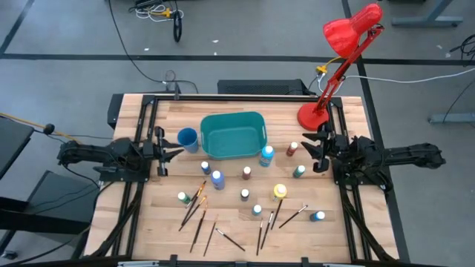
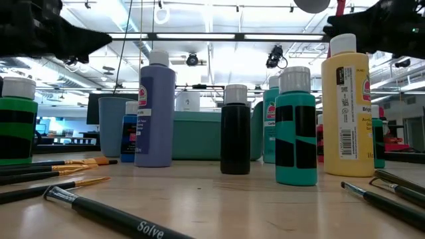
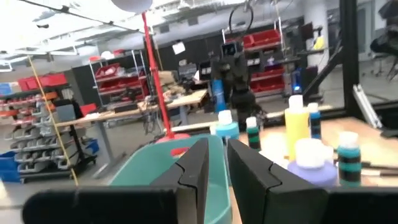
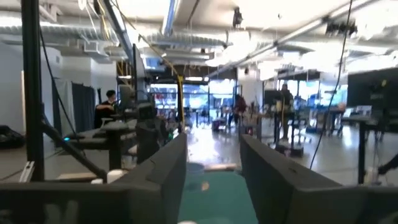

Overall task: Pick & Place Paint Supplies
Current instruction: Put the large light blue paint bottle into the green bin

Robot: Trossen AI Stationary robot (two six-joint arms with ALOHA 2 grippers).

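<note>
Wooden planking of the desk (image 1: 230,222) is filling the middle of the high view, with grey floor around it and a red lamp (image 1: 338,67) standing at its upper right corner.

Risk is lying mainly with the right end effector (image 1: 319,152): its fingers are standing apart, holding nothing, right of centre, just beside a dark red bottle (image 1: 292,149) and a green bottle (image 1: 298,171). Judging from that closeness, a low or skewed approach could be tipping one bottle into its neighbour, and a rolling bottle could be scattering the brushes (image 1: 200,215) lying loose in the lower middle. The teal bin (image 1: 233,135), upper centre, has a blue bottle (image 1: 266,155) touching its right edge, so a careless drop there could be knocking it over.

The left end effector (image 1: 165,152) is hovering at centre left beside the blue cup (image 1: 187,138), fingers narrowly parted, nothing between them. Both arms are reaching in level from the desk's sides, wrists pointing inward. The remaining bottles, including a yellow one (image 1: 280,192), are standing spread below the bin.
</note>
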